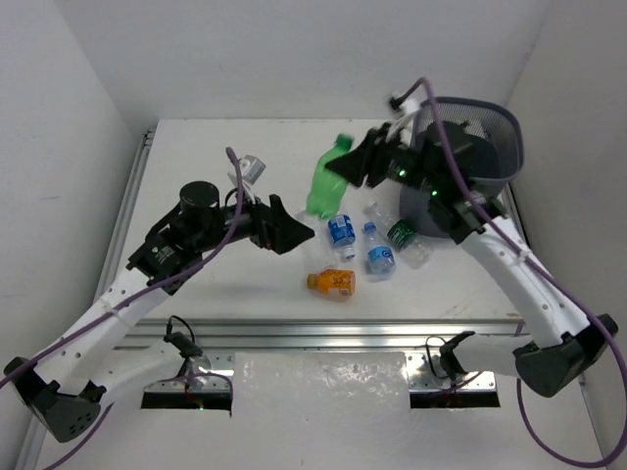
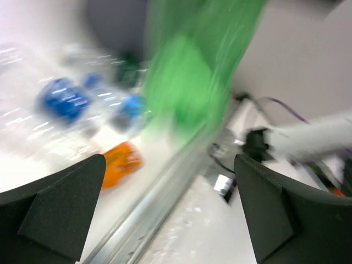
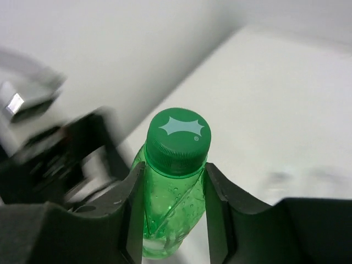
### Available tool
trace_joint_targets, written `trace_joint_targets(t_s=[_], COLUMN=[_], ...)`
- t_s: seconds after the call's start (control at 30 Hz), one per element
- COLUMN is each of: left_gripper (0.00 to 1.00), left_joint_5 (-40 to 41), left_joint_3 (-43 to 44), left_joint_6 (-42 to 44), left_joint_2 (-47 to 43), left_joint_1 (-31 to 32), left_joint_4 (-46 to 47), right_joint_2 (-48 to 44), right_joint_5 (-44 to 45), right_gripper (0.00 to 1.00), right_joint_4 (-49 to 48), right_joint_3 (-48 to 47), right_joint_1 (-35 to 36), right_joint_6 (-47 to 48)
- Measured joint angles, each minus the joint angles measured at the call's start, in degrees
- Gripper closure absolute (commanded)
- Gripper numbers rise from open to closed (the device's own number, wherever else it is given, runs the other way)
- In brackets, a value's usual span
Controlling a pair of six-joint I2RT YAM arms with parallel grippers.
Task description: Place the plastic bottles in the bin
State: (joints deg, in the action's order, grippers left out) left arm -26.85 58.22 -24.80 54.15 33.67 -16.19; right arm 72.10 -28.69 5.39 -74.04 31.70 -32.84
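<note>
Right wrist cam: what are the right gripper [image 3: 175, 171]'s fingers [image 3: 131, 220] pinching there? (dan)

That's the green bottle [image 3: 175, 184]. Fingers are pulled in to a narrow gap, one on each side of the neck just under the cap [image 3: 179, 132], both touching it. The cap pokes out past the tips. From the top camera the bottle is tilted, body slanting down below the fingers, and the bin [image 1: 509, 127] sits just behind them on the wrist side. (kim)

And the left gripper [image 1: 290, 231]? (dan)

Spread wide, nothing between its fingers. Its own cam is badly blurred, but the green bottle shows up ahead of the tips, apart from them. The rest lie on the table [image 1: 225, 166] between the two sets of fingers: an orange bottle [image 1: 331, 283], a blue-labelled bottle [image 1: 341, 231] with another [image 1: 380, 258] beside it, and a green-labelled bottle [image 1: 402, 235] below the right fingers, close to the bin. (kim)
</note>
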Motion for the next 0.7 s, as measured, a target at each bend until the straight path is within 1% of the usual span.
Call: trace_joint_targets(t_s=[0.13,0.23,0.27,0.3,0.33,0.4,0.47,0.53,0.63,0.7], left_gripper=[0.0,0.0,0.0,0.0,0.0,0.0,0.0,0.0,0.0,0.0], left_joint_5=[14.0,19.5,20.9,22.2,24.0,27.1,31.2,35.3,41.8,45.5], left_joint_3=[0.2,-1.6,-1.9,-2.0,-2.0,-2.0,-2.1,-2.6,-4.9,-7.3], left_joint_6=[1.9,2.5,2.6,2.8,3.1,3.6,4.1,4.6,4.3,3.4], left_joint_2=[-3.7,-6.7,-6.7,-6.5,-6.1,-5.5,-4.8,-3.2,-3.3,-3.9], left_joint_1=[0.0,0.0,0.0,0.0,0.0,0.0,0.0,0.0,0.0,0.0], left_joint_4=[-9.9,-13.8,-15.0,-16.3,-17.4,-18.8,-20.4,-21.4,-21.8,-21.4], right_joint_2=[-1.8,-1.4,-0.5,0.5,1.6,4.4,8.4,13.4,17.4,16.7], right_joint_5=[22.1,37.3,41.4,44.2,46.4,50.0,53.0,53.4,49.1,44.6], right_gripper=[1.0,0.99,0.98,0.94,0.72,0.02,0.01,0.01,0.01,0.01], right_joint_4=[10.4,14.0,15.0,15.4,15.7,16.4,19.5,24.7,28.8,30.8], right_joint_3=[-9.4,-15.9,-18.2,-20.0,-21.5,-23.0,-25.3,-29.4,-32.5,-31.8], right_joint_1=[-9.1,-14.5,-16.4,-18.3,-20.6,-24.5,-27.2,-27.8,-26.9,-23.2], right_joint_6=[6.0,11.2,12.7,13.7,14.7,15.7,16.6,16.9,17.3,20.2])
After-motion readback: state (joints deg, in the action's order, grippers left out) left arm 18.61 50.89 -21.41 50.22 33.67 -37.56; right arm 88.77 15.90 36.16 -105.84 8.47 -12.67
